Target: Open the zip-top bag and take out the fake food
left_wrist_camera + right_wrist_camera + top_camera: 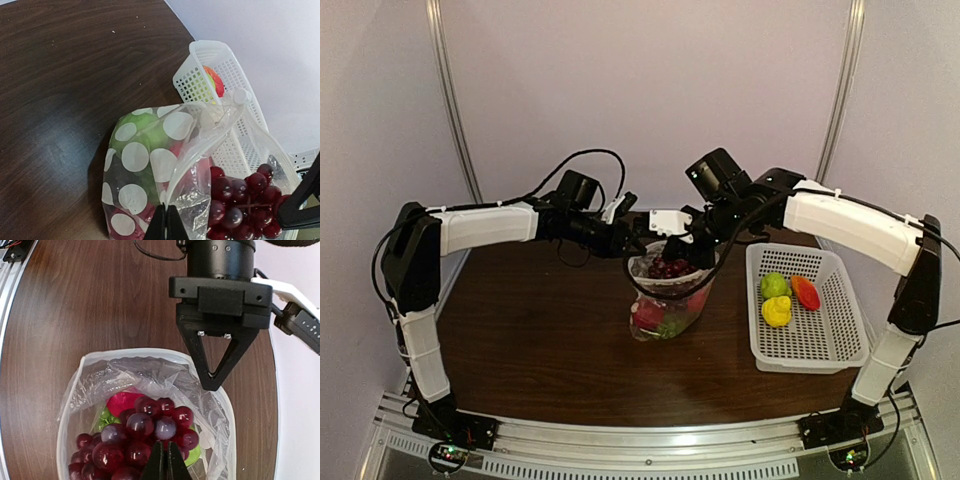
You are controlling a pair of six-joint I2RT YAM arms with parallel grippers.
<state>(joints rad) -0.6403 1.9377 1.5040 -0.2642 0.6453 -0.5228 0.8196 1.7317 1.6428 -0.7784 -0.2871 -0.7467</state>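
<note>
The zip-top bag (670, 300) stood upright at the middle of the table (540, 340), its mouth already open. The left gripper (166, 225) had its jaws pinched tight on the bag's rim, holding the mouth up.

Three pieces of the fake food lay in the white basket (820, 345) to the right of the bag: a green fruit (775, 285), a yellow lemon (777, 311) and a red-orange piece (806, 292).

So the opening was done and the emptying looked partly done. Inside the bag were the purple grape bunch (142, 432), a pink fruit (122, 401) and some green fruit (145, 125) lower down.

The right gripper (165, 460) reached into the bag from above. Its jaws were closed among the grapes, seemingly on the bunch, though the berries hid the exact contact. The grapes had not yet cleared the bag, and the fruit beneath them was left to fetch.
</note>
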